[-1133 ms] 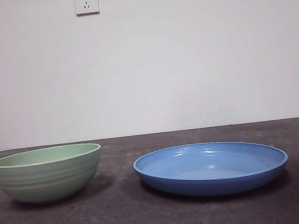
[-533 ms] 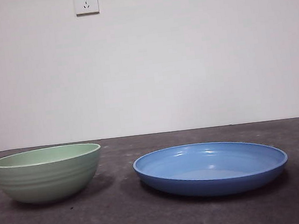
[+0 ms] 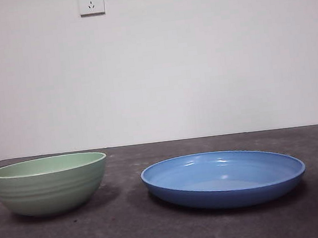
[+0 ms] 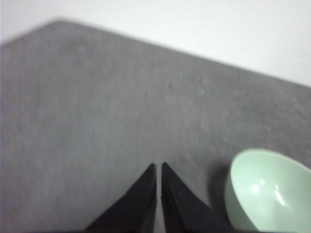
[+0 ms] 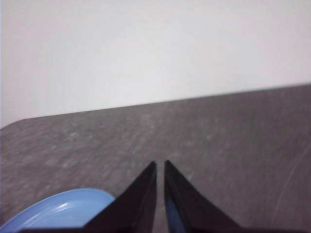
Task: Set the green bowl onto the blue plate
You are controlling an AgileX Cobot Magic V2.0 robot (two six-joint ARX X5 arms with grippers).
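Nothing much has moved vs the 2 earlier front pics: bowl and plate sit where they were, maybe a hair toward 9 o'clock, no arm in front view.

Dark grey table (image 3: 177, 232) fills the lower part of the front view, white wall (image 3: 198, 63) behind w/ a socket (image 3: 91, 1) at 11 o'clock, up top.

Blue plate (image 3: 224, 179) is the widest item, flat on the table at approx 4 o'clock from frame centre, glossy, rim raised, holding nothing. In the right wrist view only a slice of it shows (image 5: 58, 211), just beside that arm's jaws.

Green bowl (image 3: 49, 184) stands upright on the table at approx 8 o'clock, well apart from the plate, bare table between the 2. Faint ridges on its outer wall, paler rim. Left wrist view shows it from above (image 4: 269, 191), near the jaws but not touching.

Left gripper (image 4: 158, 167): 2 black jaws pressed close, only a thin slit between, clamping nothing, over bare table. Right gripper (image 5: 160, 165): same, jaws closed together, nothing held.
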